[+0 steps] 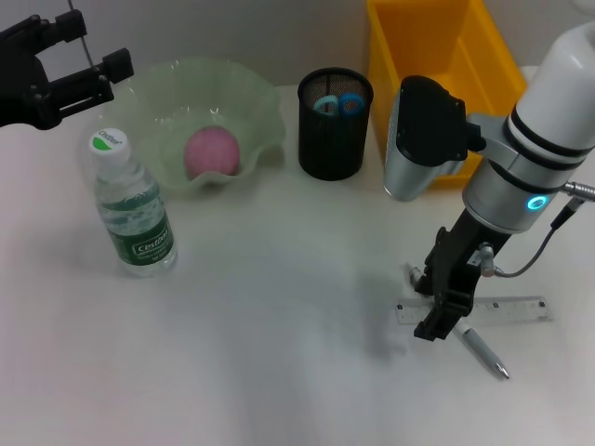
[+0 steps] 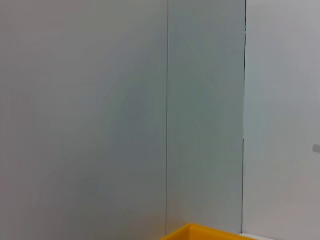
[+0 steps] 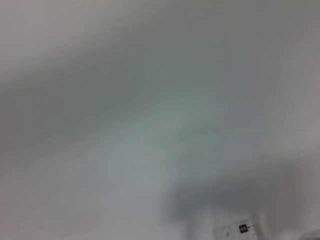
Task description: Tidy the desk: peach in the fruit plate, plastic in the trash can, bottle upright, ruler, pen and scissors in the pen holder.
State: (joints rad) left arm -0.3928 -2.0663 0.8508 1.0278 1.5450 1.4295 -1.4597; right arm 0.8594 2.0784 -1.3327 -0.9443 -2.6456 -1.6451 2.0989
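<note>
The bottle (image 1: pixel 136 216) stands upright on the desk (image 1: pixel 279 353) at the left. Behind it, the peach (image 1: pixel 212 152) lies in the fruit plate (image 1: pixel 251 98). Blue scissors (image 1: pixel 337 103) handles stick out of the pen holder (image 1: pixel 334 139). The ruler (image 1: pixel 509 309) lies flat at the right, and its end (image 3: pixel 239 229) shows in the right wrist view. The pen (image 1: pixel 485 353) lies crossing it. My right gripper (image 1: pixel 442 311) is down at the desk, over the pen and the ruler's left end. High at the back left, above the bottle, my left gripper (image 1: pixel 100 46) is open and holds nothing. The plastic is out of view.
The trash can (image 1: pixel 437 46) stands at the back right, right of the pen holder; its rim (image 2: pixel 210 233) also shows in the left wrist view under a plain wall. My right arm's forearm reaches in over the trash can's front corner.
</note>
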